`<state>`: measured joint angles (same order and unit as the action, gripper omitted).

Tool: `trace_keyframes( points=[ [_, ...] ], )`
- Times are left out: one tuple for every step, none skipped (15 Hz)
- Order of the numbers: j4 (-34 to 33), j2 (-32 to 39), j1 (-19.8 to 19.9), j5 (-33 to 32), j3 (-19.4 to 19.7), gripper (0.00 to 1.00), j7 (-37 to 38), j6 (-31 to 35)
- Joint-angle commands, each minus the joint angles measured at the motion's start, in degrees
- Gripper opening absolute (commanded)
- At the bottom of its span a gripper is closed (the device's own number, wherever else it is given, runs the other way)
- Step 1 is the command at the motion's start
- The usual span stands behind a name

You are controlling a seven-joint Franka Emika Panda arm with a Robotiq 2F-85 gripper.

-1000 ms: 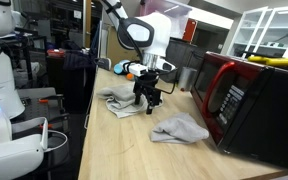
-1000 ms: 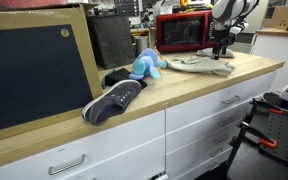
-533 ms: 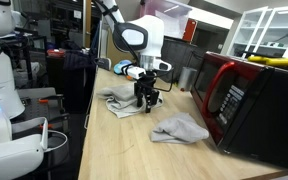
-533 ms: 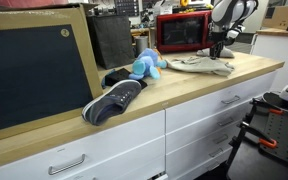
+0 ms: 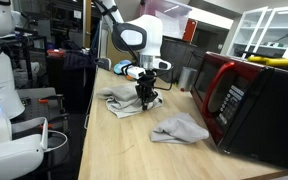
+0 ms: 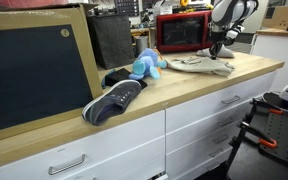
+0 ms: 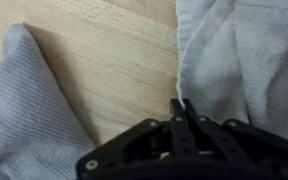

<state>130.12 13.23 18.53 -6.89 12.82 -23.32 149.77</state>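
In the wrist view my gripper (image 7: 181,106) has its two black fingers pressed together, pinching the left edge of a grey cloth (image 7: 239,50) that lies on the wooden countertop (image 7: 114,60). A second grey cloth (image 7: 24,110) lies apart at the lower left. In both exterior views the gripper (image 5: 145,98) (image 6: 217,55) points straight down onto the crumpled grey cloth (image 5: 119,102), at its edge. The other grey cloth (image 5: 181,128) lies nearer the microwave.
A red and black microwave (image 5: 254,105) (image 6: 182,32) stands on the counter beside the cloths. A blue plush toy (image 6: 144,66) (image 5: 129,70), a dark shoe (image 6: 114,100) and a cardboard box with a dark front (image 6: 34,75) sit further along. White drawers (image 6: 214,110) are below the counter edge.
The fingers have gone from wide apart to closed together on the cloth's edge. The arm has stayed over the same spot.
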Motion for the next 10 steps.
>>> trace_keyframes(
  points=[
    [1.86,-4.33,0.63,2.01,-0.42,0.0,-1.57,0.42],
    [1.89,-5.36,0.61,2.78,-0.54,0.0,-1.74,-0.31],
    [1.97,-6.38,0.48,3.61,-0.6,0.0,-1.74,-0.92],
    [2.04,-7.87,0.04,4.12,-0.62,0.0,-1.13,-2.76],
    [1.96,-9.07,-0.39,4.38,-0.51,0.0,-0.38,-4.54],
    [1.8,-10.59,-1.06,4.24,-0.42,0.0,0.82,-7.63],
    [1.7,-11.94,-1.71,3.92,-0.38,0.0,1.96,-10.38],
    [1.48,-13.3,-2.5,2.75,-0.34,0.0,3.73,-13.78],
    [1.37,-14.5,-3.35,1.5,-0.45,0.0,6.46,-16.72],
    [1.26,-15.61,-4.26,0.34,-0.81,0.0,9.33,-19.75]
  ],
)
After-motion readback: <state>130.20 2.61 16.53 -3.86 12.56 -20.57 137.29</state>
